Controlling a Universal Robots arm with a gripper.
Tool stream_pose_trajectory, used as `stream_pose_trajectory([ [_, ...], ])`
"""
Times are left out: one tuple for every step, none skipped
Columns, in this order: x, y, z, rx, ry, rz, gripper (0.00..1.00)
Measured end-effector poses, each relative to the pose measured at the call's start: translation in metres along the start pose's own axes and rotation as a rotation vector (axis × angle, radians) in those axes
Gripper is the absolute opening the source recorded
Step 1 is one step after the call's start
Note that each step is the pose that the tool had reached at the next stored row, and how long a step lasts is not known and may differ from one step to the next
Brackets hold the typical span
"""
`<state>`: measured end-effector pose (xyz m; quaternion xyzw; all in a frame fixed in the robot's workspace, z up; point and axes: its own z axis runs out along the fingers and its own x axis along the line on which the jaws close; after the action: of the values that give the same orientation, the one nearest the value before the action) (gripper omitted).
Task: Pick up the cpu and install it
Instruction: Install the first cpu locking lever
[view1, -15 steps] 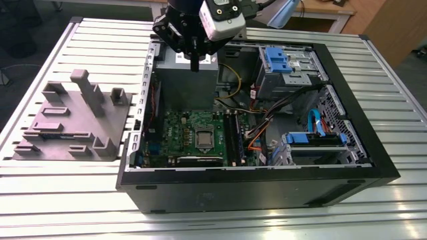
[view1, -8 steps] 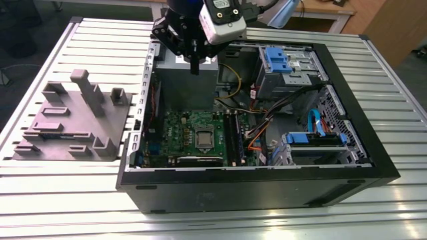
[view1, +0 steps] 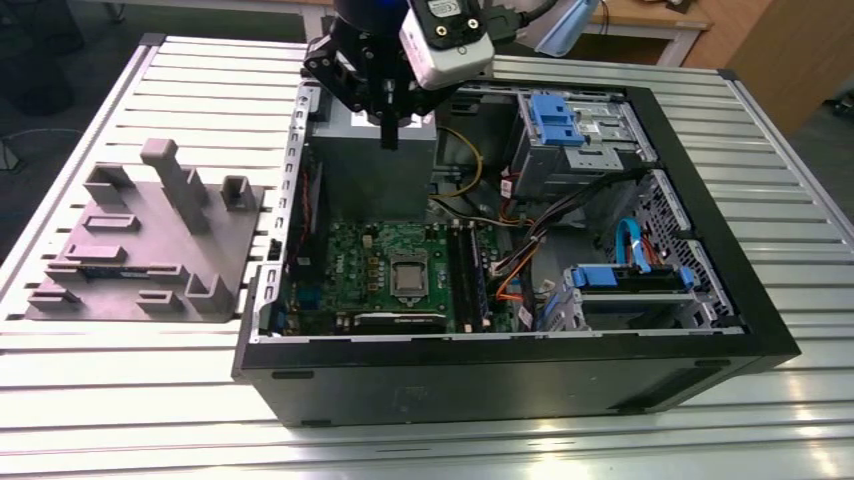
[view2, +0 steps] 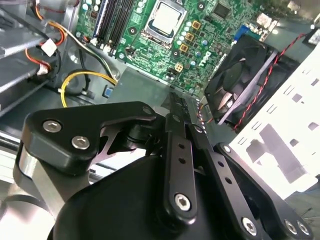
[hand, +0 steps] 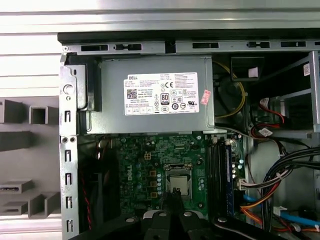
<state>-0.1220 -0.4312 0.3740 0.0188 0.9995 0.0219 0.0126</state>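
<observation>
Exterior view. One open case (view1: 534, 375) lay on its side on the slatted table (view1: 134, 400), near the table's middle. One grey block (view1: 134, 250) with upright pegs sat beside the case, toward the table's edge at the exterior view's left. Inside the case: one green board (view1: 354, 255), one grey power supply (view1: 360, 170) at the far end, and two blue brackets (view1: 554, 118) along the side at the exterior view's right. One cpu (view1: 406, 272) sat in the socket at the board's middle. One gripper (view1: 388, 140) hung above the power supply, well apart from the cpu and pointing down.

Second wrist view. The gripper (view2: 178, 102) was clenched. Its two black fingers (view2: 179, 150) lay pressed together with nothing between them. Beyond the tips, the cpu (view2: 166, 19) lay flat in its metal frame, silvery top up. One black fan (view2: 239, 80) stood at the board's edge. One yellow cable (view2: 82, 76) looped beside the power supply.

First wrist view. The power supply carried one white label (hand: 161, 95) on its top face. The board lay just past it, with the cpu (hand: 178, 184) seated in the socket. The clenched gripper (hand: 172, 200) only looked near the socket, and hung well above it without touching.
</observation>
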Motion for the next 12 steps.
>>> stream_pose_trajectory([
  [0.0000, 0.0000, 0.0002, -0.0005, 0.0008, -0.018, 0.10],
  [0.0000, 0.0000, 0.0004, -0.0011, 0.0016, -0.037, 0.10],
  [0.0000, 0.0000, 0.0007, -0.0016, 0.0023, -0.055, 0.10],
  [0.0000, 0.0000, 0.0012, -0.0021, 0.0030, -0.071, 0.10],
  [-0.0002, -0.0001, 0.0020, -0.0021, 0.0032, -0.077, 0.10],
  [-0.0006, -0.0001, 0.0028, -0.0019, 0.0034, -0.078, 0.10],
  [-0.0017, -0.0001, 0.0036, -0.0020, 0.0034, -0.078, 0.10],
  [-0.0036, 0.0000, 0.0044, -0.0020, 0.0034, -0.078, 0.10],
  [-0.0056, 0.0000, 0.0052, -0.0020, 0.0034, -0.078, 0.10],
  [-0.0074, 0.0001, 0.0060, -0.0020, 0.0034, -0.078, 0.10],
  [-0.0092, 0.0001, 0.0068, -0.0021, 0.0033, -0.078, 0.10],
  [-0.0111, 0.0001, 0.0075, -0.0020, 0.0034, -0.078, 0.10],
])
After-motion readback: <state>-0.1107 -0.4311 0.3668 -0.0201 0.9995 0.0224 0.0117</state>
